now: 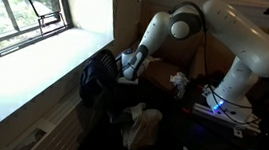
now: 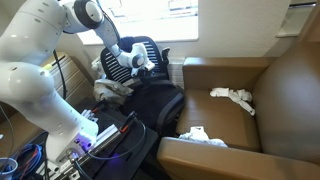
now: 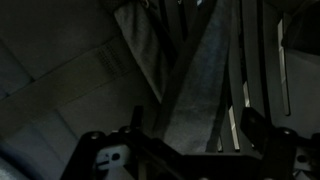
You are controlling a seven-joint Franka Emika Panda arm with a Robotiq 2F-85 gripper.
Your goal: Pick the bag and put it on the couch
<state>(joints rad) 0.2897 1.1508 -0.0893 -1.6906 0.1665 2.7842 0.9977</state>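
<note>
The black bag (image 2: 152, 98) hangs over the back of a black chair by the window wall, next to the brown couch (image 2: 280, 95). It also shows in an exterior view (image 1: 98, 79). My gripper (image 2: 140, 62) hangs right at the bag's top, also seen from the side (image 1: 130, 67). In the wrist view the two fingers (image 3: 195, 130) stand wide apart, open, with dark grey bag fabric (image 3: 190, 95) between and below them. Whether they touch the fabric cannot be told in the dim picture.
A white cloth (image 2: 232, 95) lies on the couch seat and another white bundle (image 2: 200, 136) on the couch arm. A window sill (image 1: 36, 60) runs above the bag. The robot base with cables (image 2: 85, 140) stands about an arm's reach from the bag.
</note>
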